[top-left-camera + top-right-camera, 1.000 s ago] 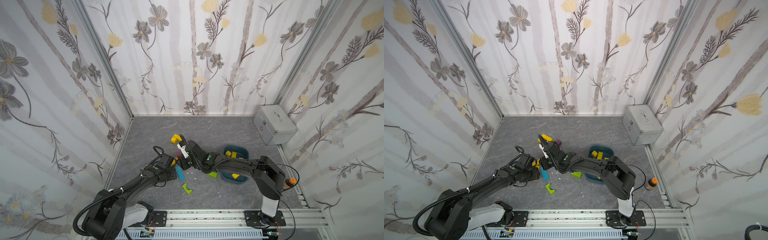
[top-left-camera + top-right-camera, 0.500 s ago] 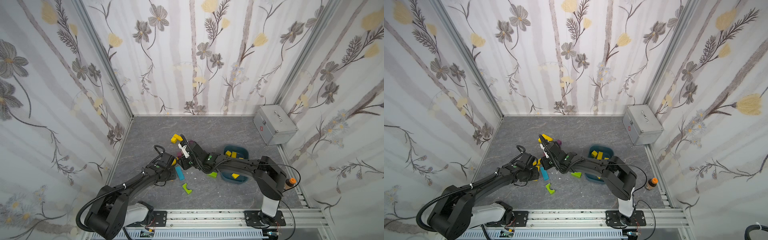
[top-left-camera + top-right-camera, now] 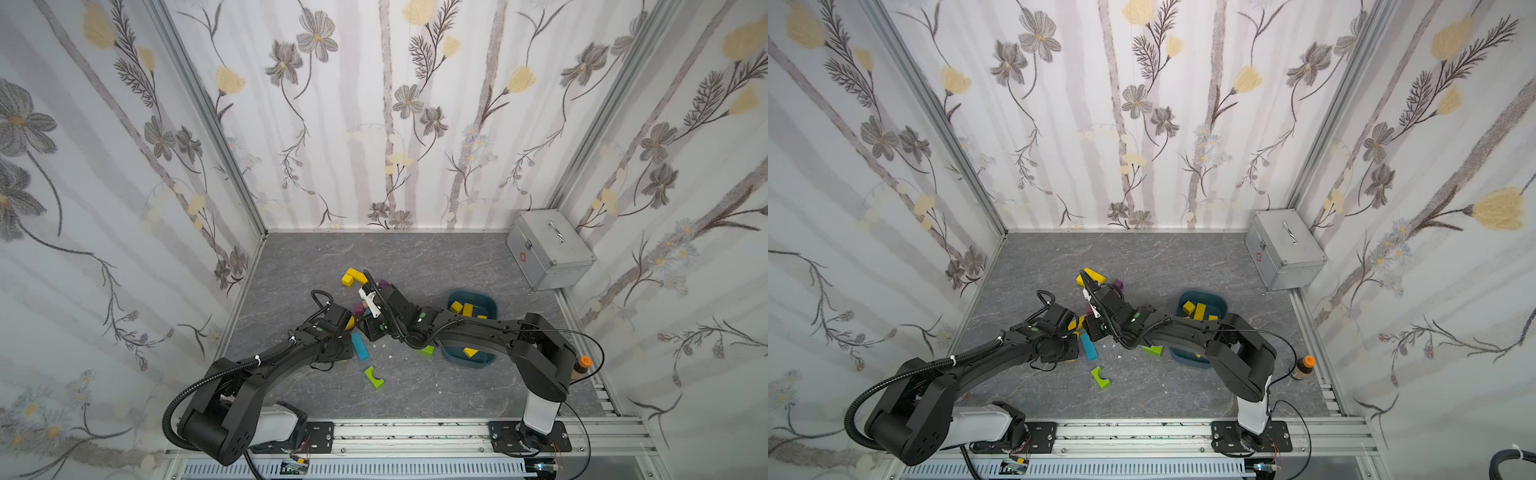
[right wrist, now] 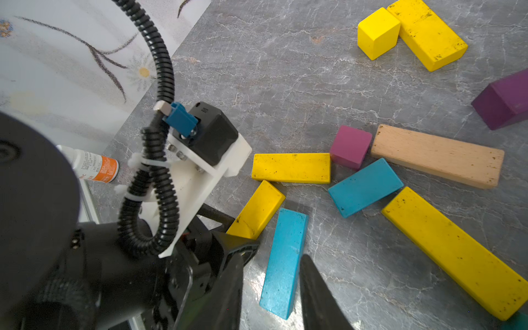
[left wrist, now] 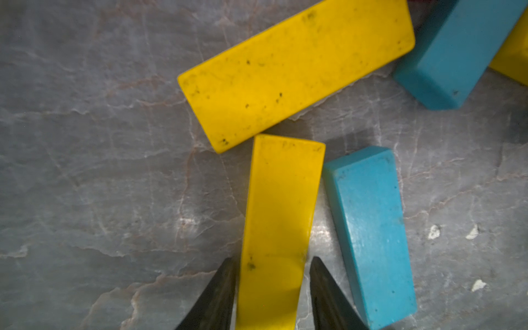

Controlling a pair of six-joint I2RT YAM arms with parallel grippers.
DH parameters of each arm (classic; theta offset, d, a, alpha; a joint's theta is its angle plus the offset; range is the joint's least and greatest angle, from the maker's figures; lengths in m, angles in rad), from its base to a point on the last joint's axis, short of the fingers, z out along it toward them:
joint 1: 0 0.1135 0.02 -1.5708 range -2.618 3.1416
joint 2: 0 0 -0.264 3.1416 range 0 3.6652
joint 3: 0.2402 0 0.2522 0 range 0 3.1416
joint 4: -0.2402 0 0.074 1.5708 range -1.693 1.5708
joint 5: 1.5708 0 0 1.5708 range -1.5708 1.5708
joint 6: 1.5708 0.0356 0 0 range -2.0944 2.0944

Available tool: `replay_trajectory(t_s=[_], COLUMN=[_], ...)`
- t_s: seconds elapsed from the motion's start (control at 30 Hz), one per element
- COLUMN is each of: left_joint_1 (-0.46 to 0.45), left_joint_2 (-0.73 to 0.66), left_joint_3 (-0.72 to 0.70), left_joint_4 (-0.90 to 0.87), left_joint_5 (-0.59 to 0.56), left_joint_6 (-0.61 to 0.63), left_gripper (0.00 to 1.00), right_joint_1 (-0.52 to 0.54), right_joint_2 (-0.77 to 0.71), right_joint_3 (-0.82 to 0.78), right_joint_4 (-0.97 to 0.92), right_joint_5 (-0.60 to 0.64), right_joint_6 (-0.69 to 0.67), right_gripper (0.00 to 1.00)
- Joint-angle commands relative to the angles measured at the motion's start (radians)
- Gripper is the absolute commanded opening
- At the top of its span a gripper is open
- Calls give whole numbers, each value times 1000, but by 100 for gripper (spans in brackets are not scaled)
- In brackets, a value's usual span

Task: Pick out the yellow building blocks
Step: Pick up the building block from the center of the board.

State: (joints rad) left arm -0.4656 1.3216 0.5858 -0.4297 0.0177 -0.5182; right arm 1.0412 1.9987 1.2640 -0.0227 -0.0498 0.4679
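Several yellow building blocks lie on the grey floor. A narrow yellow bar (image 5: 281, 205) lies flat with my left gripper (image 5: 271, 258) shut on one end, one finger on each long side; in the right wrist view the same bar (image 4: 257, 210) shows. A wider yellow bar (image 5: 297, 71) lies just beyond it. A long yellow bar (image 4: 454, 251), a yellow cube (image 4: 377, 33) and another bar (image 4: 427, 33) lie farther off. My right gripper (image 4: 273, 255) hovers open and empty over a blue bar (image 4: 285, 257). More yellow blocks (image 3: 467, 309) sit in the blue bin (image 3: 490, 301).
Blue bars (image 5: 368, 228), purple blocks (image 4: 350, 147), a peach bar (image 4: 437, 155) and lime green blocks (image 3: 374, 376) lie among the yellow ones. A metal case (image 3: 548, 249) stands at the back right, and an orange-capped bottle (image 3: 584, 361) by the right rail. Walls enclose three sides.
The left gripper's jaws have narrowed onto the narrow yellow bar. Both arms have stayed almost where they were.
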Motion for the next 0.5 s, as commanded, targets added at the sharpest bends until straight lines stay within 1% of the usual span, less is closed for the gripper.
replay_trajectory(t_s=[0.0, 0.27, 0.47], left_joint_1=[1, 1, 1], left_joint_2=[12, 27, 29], left_joint_3=[8, 11, 14], left_joint_4=[-6, -12, -15], left_joint_5=[-4, -6, -11], left_joint_6=[2, -1, -4], left_gripper=[42, 36, 35], right_joint_1=[-1, -1, -1], right_joint_2=[0, 16, 12], right_joint_3=[3, 4, 0], right_joint_4=[44, 36, 40], right_joint_5=[4, -14, -18], right_joint_6=[3, 6, 4], right_gripper=[35, 36, 36])
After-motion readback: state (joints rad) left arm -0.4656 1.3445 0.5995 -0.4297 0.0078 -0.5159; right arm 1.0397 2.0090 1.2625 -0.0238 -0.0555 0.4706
